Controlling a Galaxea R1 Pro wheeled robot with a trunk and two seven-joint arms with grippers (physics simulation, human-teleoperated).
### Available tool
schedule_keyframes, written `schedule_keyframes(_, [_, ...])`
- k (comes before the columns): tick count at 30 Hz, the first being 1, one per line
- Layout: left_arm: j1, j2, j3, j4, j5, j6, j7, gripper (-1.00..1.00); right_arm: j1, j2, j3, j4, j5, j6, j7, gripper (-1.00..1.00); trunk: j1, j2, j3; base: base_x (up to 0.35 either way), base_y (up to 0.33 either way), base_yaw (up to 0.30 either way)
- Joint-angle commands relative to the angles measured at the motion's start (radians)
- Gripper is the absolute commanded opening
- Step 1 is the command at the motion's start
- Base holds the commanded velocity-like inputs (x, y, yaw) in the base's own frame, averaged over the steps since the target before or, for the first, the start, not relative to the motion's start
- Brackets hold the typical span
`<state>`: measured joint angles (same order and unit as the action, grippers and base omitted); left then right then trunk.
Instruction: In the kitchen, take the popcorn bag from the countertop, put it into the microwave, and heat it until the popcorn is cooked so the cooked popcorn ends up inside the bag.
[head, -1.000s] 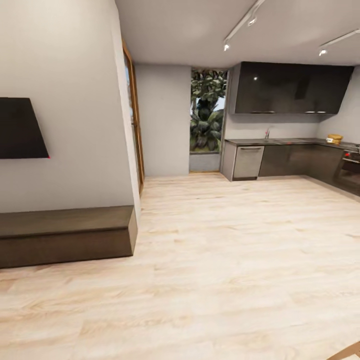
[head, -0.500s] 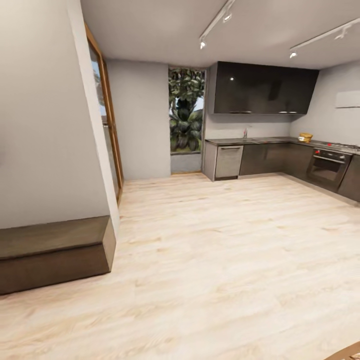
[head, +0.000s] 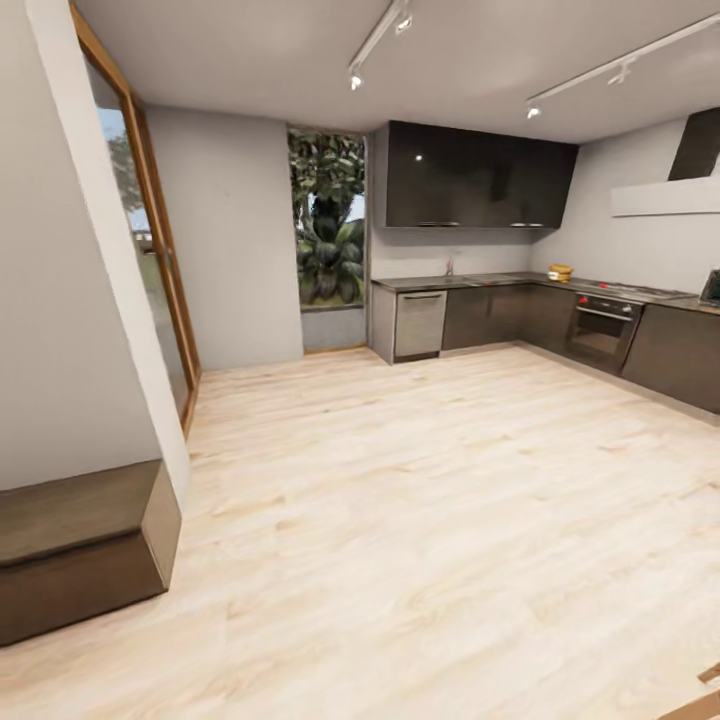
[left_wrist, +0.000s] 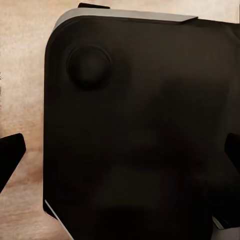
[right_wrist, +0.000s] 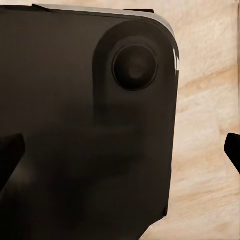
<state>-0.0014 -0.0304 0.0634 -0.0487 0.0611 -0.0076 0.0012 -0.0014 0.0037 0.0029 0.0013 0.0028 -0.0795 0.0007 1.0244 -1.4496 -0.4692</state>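
The kitchen (head: 520, 300) lies across the room at the far right of the head view. Its grey countertop (head: 500, 281) runs along the back wall and turns down the right wall. A small tan thing (head: 560, 272) stands on the countertop near the corner; it is too small to tell whether it is the popcorn bag. At the frame's right edge a dark-fronted box (head: 712, 288) is cut off. My left gripper (left_wrist: 120, 155) and right gripper (right_wrist: 120, 152) are both open, fingers wide apart, hanging over my dark base with nothing between them.
Pale wood floor (head: 420, 500) stretches from me to the cabinets. A low dark bench (head: 80, 540) and a wall corner stand near left, beside a glass door (head: 150, 270). A built-in oven (head: 603, 330), a white hood (head: 665, 195) and a plant-filled window (head: 325, 220) are ahead.
The camera has swung to the right: the black screen on the left wall has left the picture and more of the kitchen's right run, with oven and hood, has come in.
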Motion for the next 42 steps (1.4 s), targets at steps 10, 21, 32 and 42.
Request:
schedule_keyframes(10, [0.0,-0.001,0.006,0.0,0.005,-0.003,0.0,1.0,0.0,0.0,0.0,0.0,0.0,-0.004,-0.001,1.0,0.001,0.0,-0.001,0.106,0.0,-0.242])
schedule_keyframes(21, [0.0,-0.003,0.006,0.0,0.004,-0.001,0.002,1.0,0.0,0.0,0.0,0.0,0.0,-0.003,0.0,1.0,0.001,0.0,-0.001,0.157,0.008,-0.191])
schedule_keyframes(32, [0.0,-0.003,0.006,0.0,0.005,0.009,0.006,1.0,0.0,0.0,0.005,0.0,-0.001,0.002,0.001,1.0,0.001,0.0,-0.001,0.324,0.0,-0.003])
schedule_keyframes(42, [0.0,-0.003,0.006,0.0,0.006,0.009,0.006,1.0,0.0,-0.001,0.005,0.0,-0.001,-0.003,0.0,1.0,0.001,0.0,-0.001,0.325,0.0,0.0])
